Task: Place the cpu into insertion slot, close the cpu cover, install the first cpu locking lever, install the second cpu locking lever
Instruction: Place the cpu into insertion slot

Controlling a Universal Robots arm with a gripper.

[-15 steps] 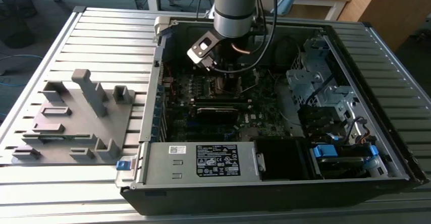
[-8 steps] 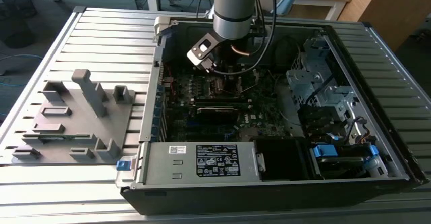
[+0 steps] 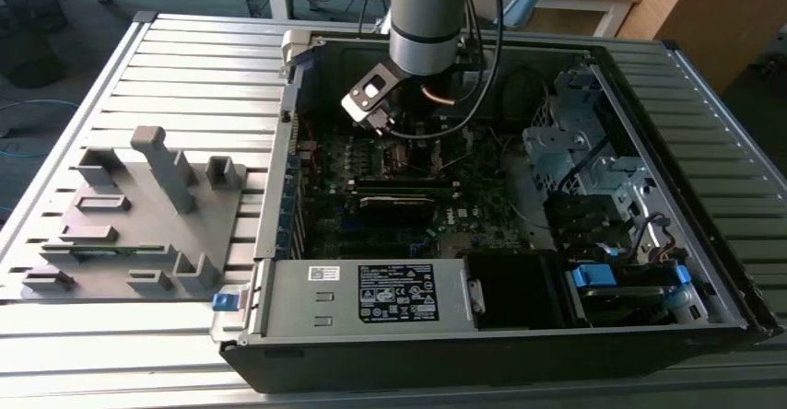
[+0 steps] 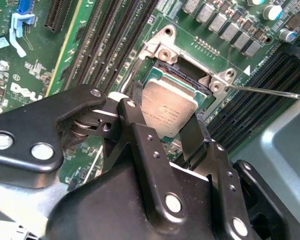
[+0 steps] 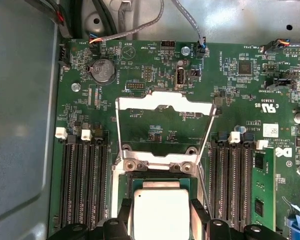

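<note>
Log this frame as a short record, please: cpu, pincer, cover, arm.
cpu: between the pincer fingers, at the socket; cannot tell whether it is seated
pincer: shut on the cpu
cpu cover: open, folded back over the motherboard
arm: reaching down into the open computer case

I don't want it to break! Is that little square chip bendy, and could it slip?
Probably stiff: the cpu looks like a flat, metal-topped plate, unbent between the fingers. It is likely light, being thin and small. It might slip, since its top looks smooth and only two edges are held.
</note>
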